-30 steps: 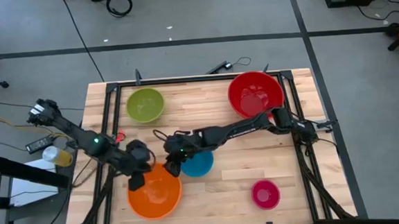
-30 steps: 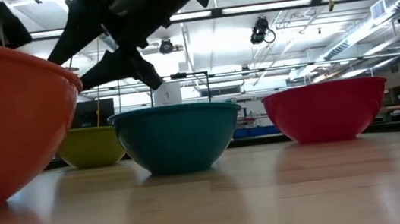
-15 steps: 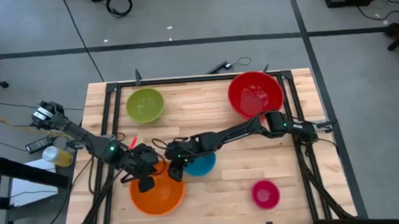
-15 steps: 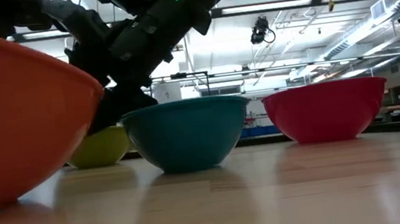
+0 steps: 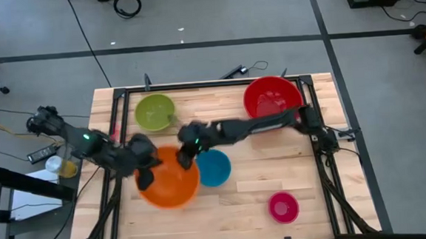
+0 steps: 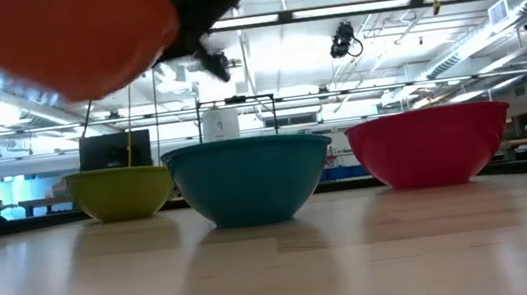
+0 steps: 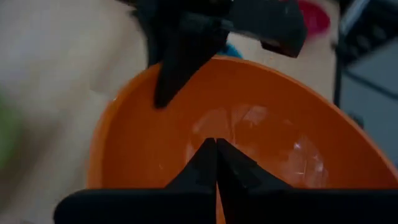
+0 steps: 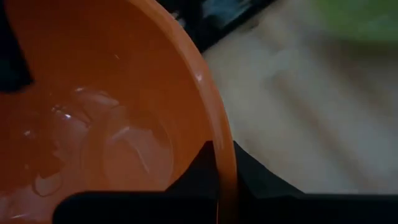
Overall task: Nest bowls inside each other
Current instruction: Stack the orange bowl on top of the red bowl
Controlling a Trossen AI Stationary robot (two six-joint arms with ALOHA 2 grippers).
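Observation:
The orange bowl (image 5: 171,183) hangs in the air above the table's near left part; the low view shows its underside (image 6: 59,42) high up. My left gripper (image 5: 148,175) is shut on its left rim and my right gripper (image 5: 183,160) on its far right rim. The blue bowl (image 5: 214,167) stands on its base just right of it. The lime green bowl (image 5: 155,112) and the red bowl (image 5: 272,99) stand at the far edge, the pink bowl (image 5: 283,206) at the near right. My left gripper is shut on the orange bowl's rim at its left side (image 7: 216,208), coming slanting down from the table's left. The fingers (image 7: 202,165) reach over the rim into the bowl and hide the place of contact. The bowl is lifted clear of the table. My right gripper pinches the orange bowl's rim (image 8: 225,163) with one finger (image 8: 202,171) inside the bowl and one outside. It comes slanting down from the table's right, across the rim. The bowl hangs clear of the table.
A black frame (image 5: 118,140) runs along the table's left, far and right sides. Bare wood lies between the blue and red bowls and along the near edge. Cables and a yellow bottle (image 5: 64,167) lie off the table's left edge.
Both grippers have risen with the orange bowl's rim; the right one has shut on it. Together they have raised the bowl off the table and carried it a little toward the far edge, closer to the blue bowl.

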